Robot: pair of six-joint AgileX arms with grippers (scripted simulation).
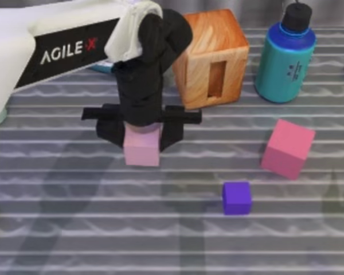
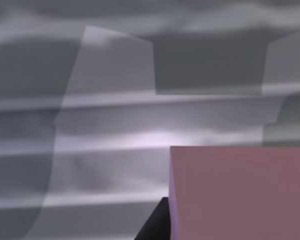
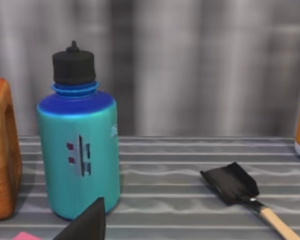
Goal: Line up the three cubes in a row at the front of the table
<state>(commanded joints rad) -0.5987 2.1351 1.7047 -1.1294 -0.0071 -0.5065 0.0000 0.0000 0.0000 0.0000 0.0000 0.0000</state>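
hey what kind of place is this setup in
Likely a rendered tabletop test scene, not a real room: a striped grey table with plain cubes such as the purple cube, a teal bottle, and the left gripper on a pale pink cube.

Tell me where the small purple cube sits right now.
In the top view, the small purple cube sits right of centre on the table, just in front of the hot pink cube.

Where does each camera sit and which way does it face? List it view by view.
Top view: above the table, looking down; shows the left arm and its end effector around the pale pink cube.
Left wrist view: on the left arm, close over the pale pink cube; one dark fingertip shows.
Right wrist view: on the right arm, facing the teal bottle; one dark fingertip shows.
Shared: top and left wrist show the pale pink cube; top and right wrist, the bottle.
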